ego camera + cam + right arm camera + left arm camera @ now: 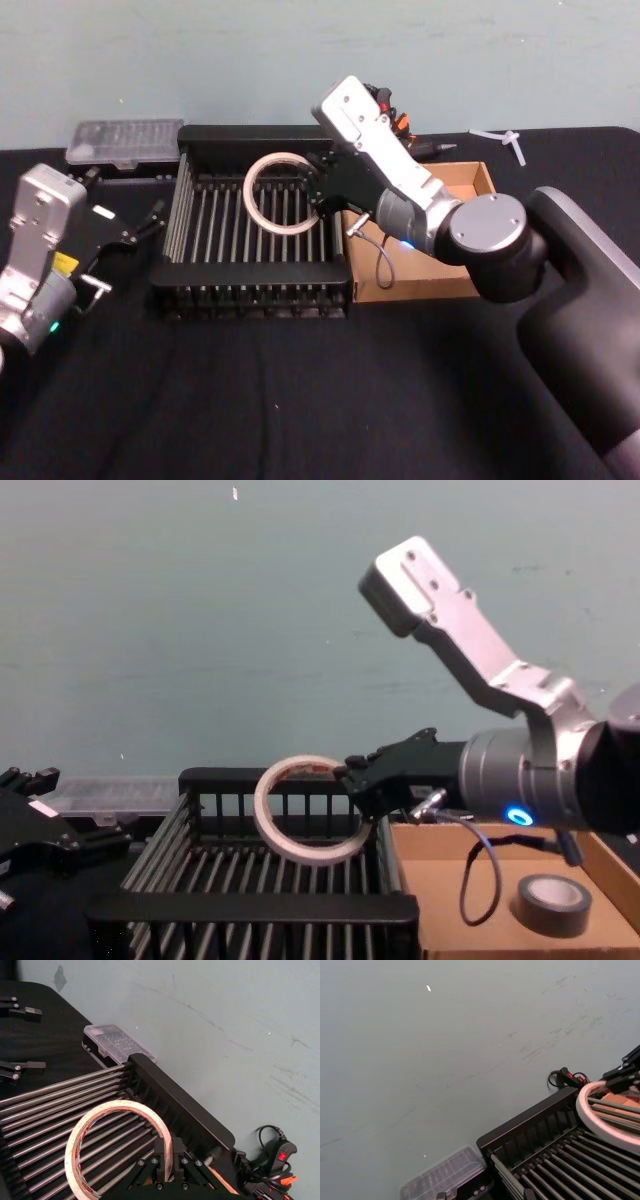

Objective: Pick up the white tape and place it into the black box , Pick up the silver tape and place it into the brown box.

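From the head camera, the right end effector (322,205) pinches the white tape (281,192) above the black box (250,290); the left end effector (140,232) hovers spread above the bench (330,400). From the chest camera, the silver tape (551,903) lies in the brown box (500,860).

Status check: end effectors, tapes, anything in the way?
Right end effector shut on white tape, above black box. Left end effector parked beside it.

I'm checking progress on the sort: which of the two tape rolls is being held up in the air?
The white tape, gripped by the right gripper above the black box. The silver tape lies flat in the brown box.
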